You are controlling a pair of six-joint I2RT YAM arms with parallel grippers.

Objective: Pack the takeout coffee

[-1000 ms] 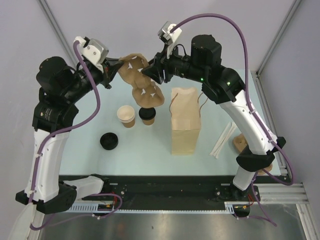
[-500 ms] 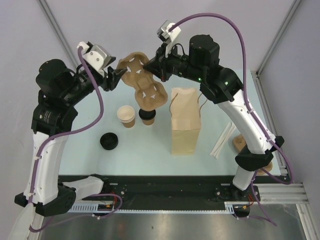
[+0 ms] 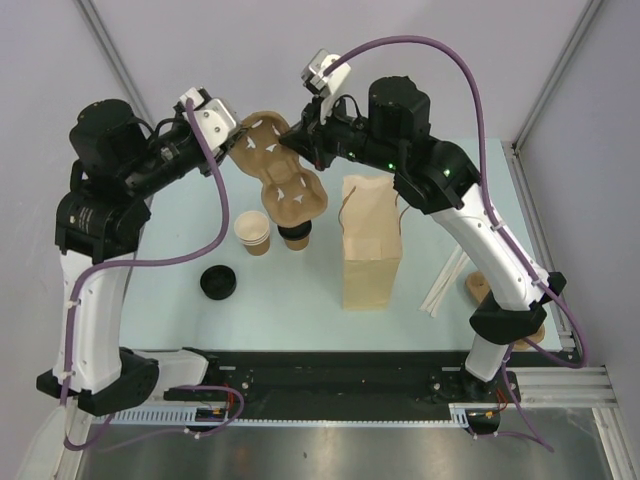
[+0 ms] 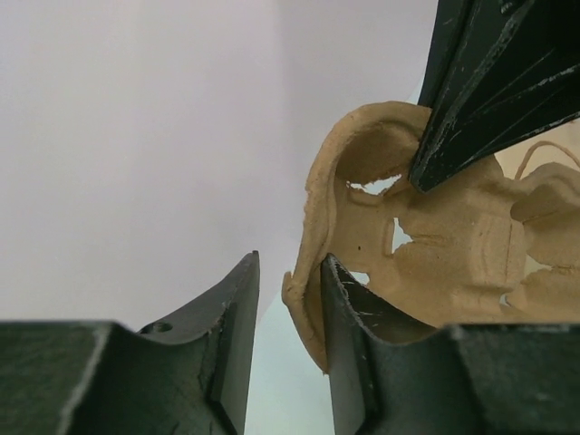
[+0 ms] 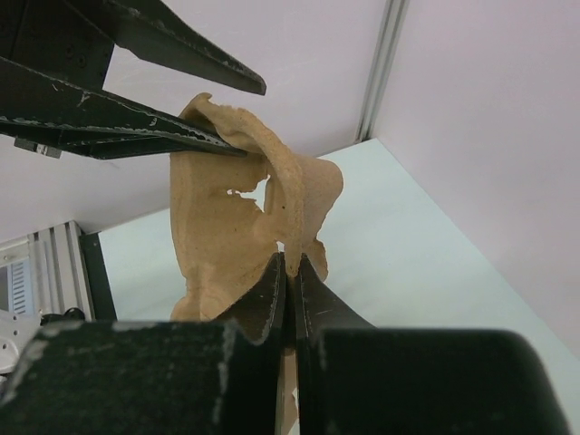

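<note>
Since a second ago my left pincer (image 4: 290, 264) has let go of the tray (image 3: 290, 185), and my right pincer (image 5: 290, 263) has closed on it. Now the left fingers stand apart with the tray's rim between them. The right pincer pinches the rim tightly and holds the tray in the air. Below on the table (image 3: 300, 312), from the left, are a loose lid (image 3: 217, 282), an open cup (image 3: 252, 231), a lidded cup (image 3: 295, 239) partly under the tray, then the paper bag (image 3: 371, 250). Both cups are outside the bag.

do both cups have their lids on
No, the left cup is open with its white inside showing, and a black lid lies apart from it.
</note>
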